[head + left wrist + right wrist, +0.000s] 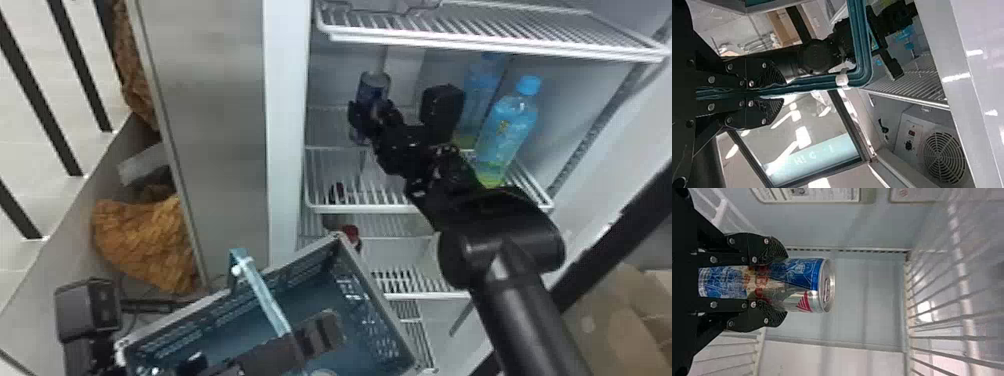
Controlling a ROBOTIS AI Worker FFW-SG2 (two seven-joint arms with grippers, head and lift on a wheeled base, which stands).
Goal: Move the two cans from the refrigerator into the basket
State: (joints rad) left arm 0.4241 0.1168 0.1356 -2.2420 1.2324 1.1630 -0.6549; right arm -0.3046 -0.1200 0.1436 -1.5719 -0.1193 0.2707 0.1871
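My right gripper (375, 117) is inside the refrigerator (284, 150), around a blue and silver can (374, 84). In the right wrist view the right gripper (777, 284) is shut on this can (803, 282), its fingers pressed to both sides and the lid end sticking out past them. Whether its base touches the shelf I cannot tell. Over the basket (377, 305), at the bottom of the head view, is my left gripper (320, 334). The left wrist view has the left gripper (775, 96) shut on the teal basket handle (817, 83).
Blue-capped bottles (507, 130) stand to the right of the can, close to my right arm. A wire shelf (490, 27) spans above it, with another shelf (365, 206) below. A small red thing (351, 234) is behind the basket's far corner. The steel door (210, 125) is at the left.
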